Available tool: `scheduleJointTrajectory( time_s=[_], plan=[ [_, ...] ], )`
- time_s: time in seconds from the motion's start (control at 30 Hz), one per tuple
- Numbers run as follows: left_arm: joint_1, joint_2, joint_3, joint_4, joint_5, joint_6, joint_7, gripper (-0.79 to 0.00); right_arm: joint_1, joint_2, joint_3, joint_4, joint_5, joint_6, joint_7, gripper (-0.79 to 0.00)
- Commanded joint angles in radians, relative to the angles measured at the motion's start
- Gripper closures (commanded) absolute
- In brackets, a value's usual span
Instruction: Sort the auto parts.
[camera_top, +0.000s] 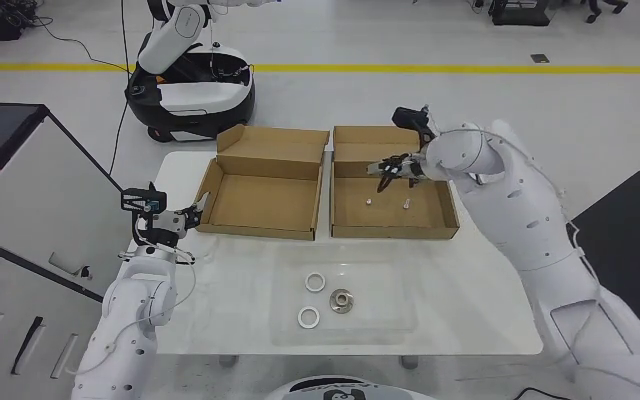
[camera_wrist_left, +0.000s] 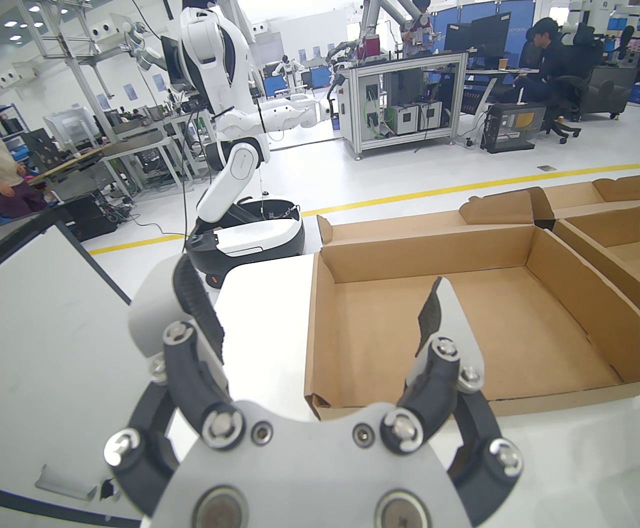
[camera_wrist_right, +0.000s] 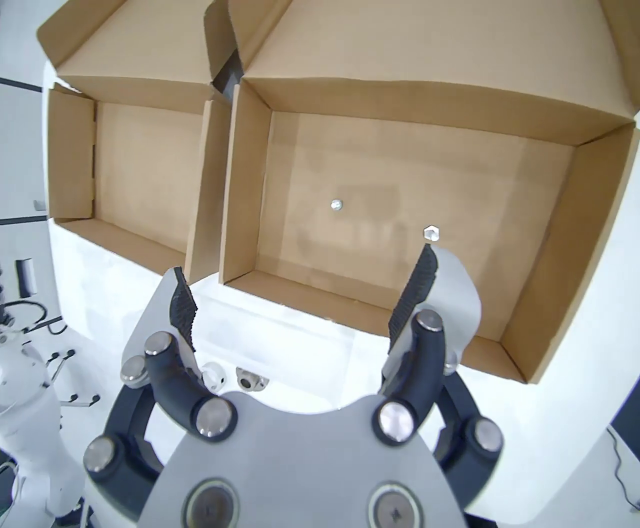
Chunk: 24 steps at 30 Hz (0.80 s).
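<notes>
Two brown cardboard boxes are sitting side by side on a white table (camera_top: 470, 300). One of them, the parts box (camera_top: 430, 215), is holding two small metal things that are lying apart on its floor: a round part (camera_wrist_right: 336, 204) and a bolt with a six-sided head (camera_wrist_right: 431, 233). The other box (camera_top: 265, 200) is standing close beside the parts box.

A clear tray (camera_top: 390, 320) is lying near the parts box, on the side closer to the robot. A strip of bare table is showing between them. Two white rings (camera_top: 315, 282) and a grey metal piece (camera_top: 342, 300) are resting in the tray, close together.

Behind the parts box a grey floor (camera_top: 450, 40) is stretching away, with a yellow line (camera_top: 400, 68) running across it. A white robot (camera_top: 190, 80) is standing on that floor, over on the other box's side.

The right gripper (camera_wrist_right: 302, 261) is hanging above the parts box, over its far half. Its fingers are spread wide apart. The box walls are standing up all around below it, and a flap is standing at the far wall.

The left gripper (camera_wrist_left: 310, 272) is hanging past the other box, on the side away from the parts box, close to the table's edge. Its fingers are spread wide too.
</notes>
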Motion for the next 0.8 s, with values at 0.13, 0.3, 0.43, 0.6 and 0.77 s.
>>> scheduleJointTrajectory(
  time_s=[0.13,0.3,0.43,0.6,0.77],
  plan=[
    [0.0,0.0,0.0,0.0,0.0,0.0,0.0,-0.785,-0.092,0.035,0.16,-0.074,0.109,-0.083,0.072,-0.785],
    [0.0,0.0,0.0,0.0,0.0,0.0,0.0,-0.785,-0.157,0.057,0.293,-0.103,0.267,-0.203,0.127,-0.785],
    [0.0,0.0,0.0,0.0,0.0,0.0,0.0,-0.785,-0.2,0.074,0.366,-0.121,0.334,-0.261,0.178,-0.785],
    [0.0,0.0,0.0,0.0,0.0,0.0,0.0,-0.785,-0.243,0.094,0.417,-0.142,0.41,-0.303,0.186,-0.785],
    [0.0,0.0,0.0,0.0,0.0,0.0,0.0,-0.785,-0.281,0.121,0.465,-0.152,0.496,-0.326,0.186,-0.785]
  ],
)
